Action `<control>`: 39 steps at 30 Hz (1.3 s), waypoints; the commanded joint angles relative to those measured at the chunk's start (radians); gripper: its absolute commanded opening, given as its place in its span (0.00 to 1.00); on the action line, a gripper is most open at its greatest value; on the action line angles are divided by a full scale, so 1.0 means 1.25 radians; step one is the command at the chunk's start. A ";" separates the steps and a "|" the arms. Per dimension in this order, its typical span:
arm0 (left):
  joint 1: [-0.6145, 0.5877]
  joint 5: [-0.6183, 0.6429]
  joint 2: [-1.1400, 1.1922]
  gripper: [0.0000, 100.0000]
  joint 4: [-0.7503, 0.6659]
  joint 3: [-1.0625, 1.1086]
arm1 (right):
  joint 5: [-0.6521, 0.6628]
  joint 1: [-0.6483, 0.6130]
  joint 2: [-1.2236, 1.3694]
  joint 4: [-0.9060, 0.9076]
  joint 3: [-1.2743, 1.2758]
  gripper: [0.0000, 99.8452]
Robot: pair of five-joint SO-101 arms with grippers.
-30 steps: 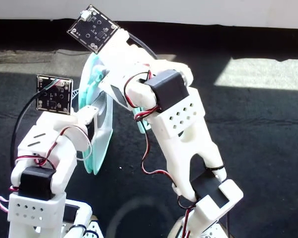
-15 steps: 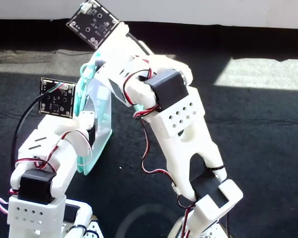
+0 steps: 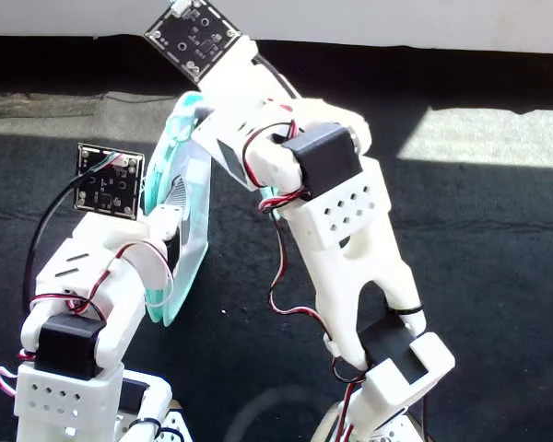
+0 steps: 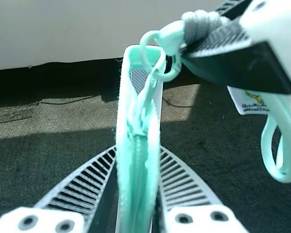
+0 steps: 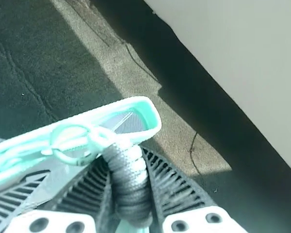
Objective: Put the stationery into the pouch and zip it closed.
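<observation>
A translucent mint-green pouch (image 3: 180,212) is held upright on its edge above the black table, between both arms. My left gripper (image 3: 172,232) is shut on the pouch's lower edge; in the left wrist view its ribbed fingers (image 4: 77,189) clamp the pouch (image 4: 136,97) along the zipper line. My right gripper (image 3: 201,124) is at the pouch's top end, shut on a grey cord (image 5: 131,194) tied to the mint zipper pull ring (image 5: 70,141). The left wrist view shows that ring (image 4: 157,53) at the pouch's far end. Whatever is inside the pouch is hidden.
The table is covered by a black mat (image 3: 498,276) with a sunlit patch (image 3: 488,138) at the back right. A white wall (image 3: 396,18) runs along the back. A mint strap loop (image 4: 281,145) and a white label (image 4: 254,104) hang beside the right gripper.
The right gripper has shifted right and slightly up, taking the pouch's top end with it. The pouch now leans more to the right. The left gripper has kept its hold.
</observation>
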 commanded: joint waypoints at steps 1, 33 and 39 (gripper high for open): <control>-0.001 0.000 -0.004 0.10 -0.028 -0.024 | -0.006 -0.001 -0.035 0.034 -0.030 0.01; -0.001 0.000 -0.004 0.01 0.001 -0.020 | -0.001 0.197 0.159 -0.202 -0.029 0.01; -0.001 0.000 -0.010 0.01 0.000 0.014 | -0.001 0.240 0.207 -0.241 -0.029 0.01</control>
